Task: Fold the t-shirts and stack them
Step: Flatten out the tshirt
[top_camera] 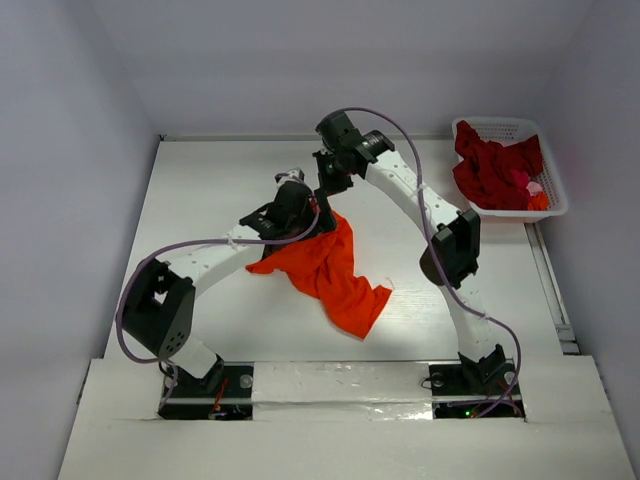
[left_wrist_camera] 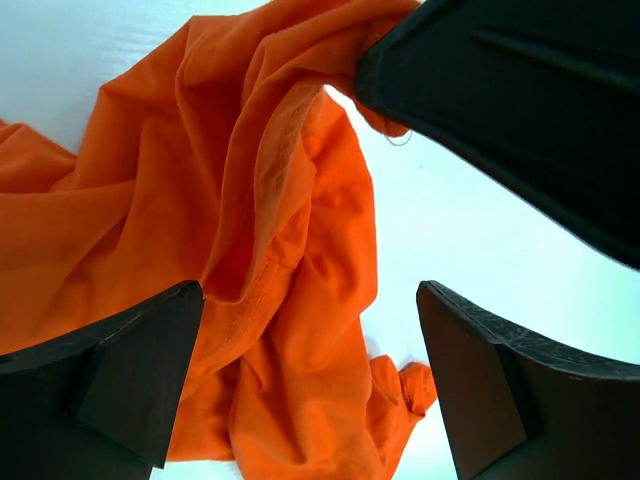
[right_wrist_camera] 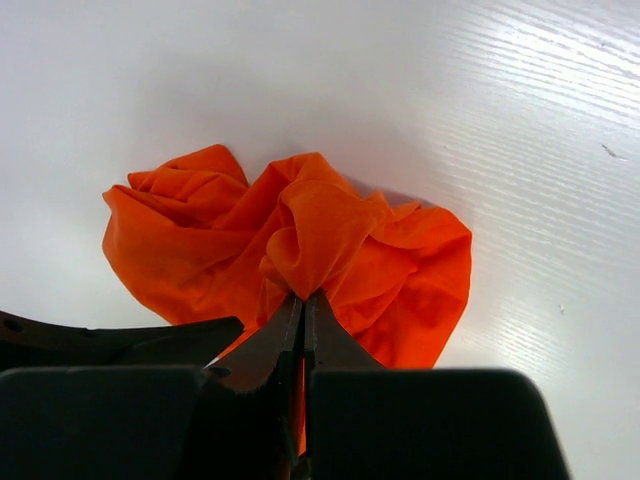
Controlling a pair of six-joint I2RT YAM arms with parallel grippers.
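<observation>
Right hand (top_camera: pixel 332 188), top view: clamped on upper edge of orange t-shirt (top_camera: pixel 335 270), soft cloth draping crumpled onto white tabletop (top_camera: pixel 220 200); dark red t-shirts (top_camera: pixel 495 165) heaped in lattice basket (top_camera: pixel 556 195). Left wrist: left hand (left_wrist_camera: pixel 310 300) jaws wide, gripping nothing, wrinkled folds between. Right wrist: black tips pinch bunched fabric peak.

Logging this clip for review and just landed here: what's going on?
The right hand is shut on a pinch of the orange t-shirt, holding part of it up off the table while the rest trails on the surface. The left hand is open beside it, cloth between its fingers but not gripped. Dark red shirts sit bunched in the white basket at the far right. Nothing is folded yet.
</observation>
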